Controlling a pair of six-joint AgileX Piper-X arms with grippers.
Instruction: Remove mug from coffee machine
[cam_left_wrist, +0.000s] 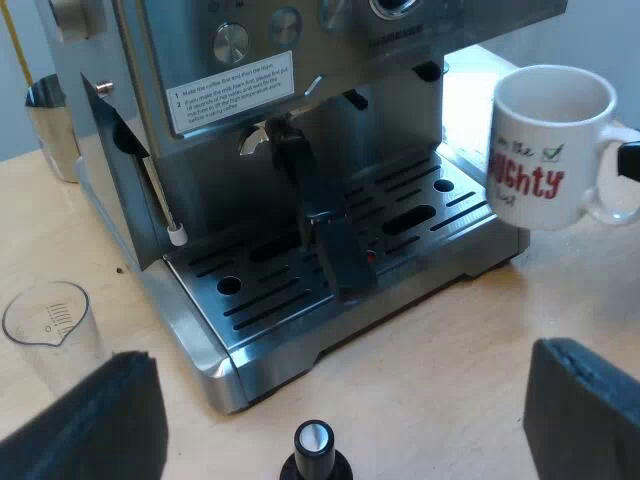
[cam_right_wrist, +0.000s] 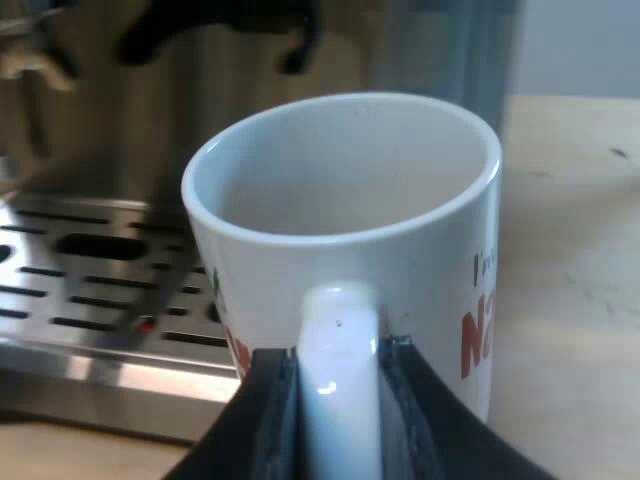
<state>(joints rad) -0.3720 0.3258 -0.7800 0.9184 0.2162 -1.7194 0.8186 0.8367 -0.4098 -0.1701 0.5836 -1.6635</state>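
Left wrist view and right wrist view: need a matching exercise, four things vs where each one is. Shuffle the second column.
Things
1. mug
2. holder
3. measuring glass
4. tamper

Places
A. locked into the espresso machine at its front
B. clear, standing on the table by the machine's corner
C. handle clamped in the right gripper
D. black knob, on the table before the drip tray

Pairs: 1-C, 2-A, 3-B, 4-D

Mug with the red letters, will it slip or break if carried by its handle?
Probably stiff and breakable: the mug looks like glazed ceramic. It looks empty, so likely light. Its glossy handle could slip or swing in the right tool's grip.
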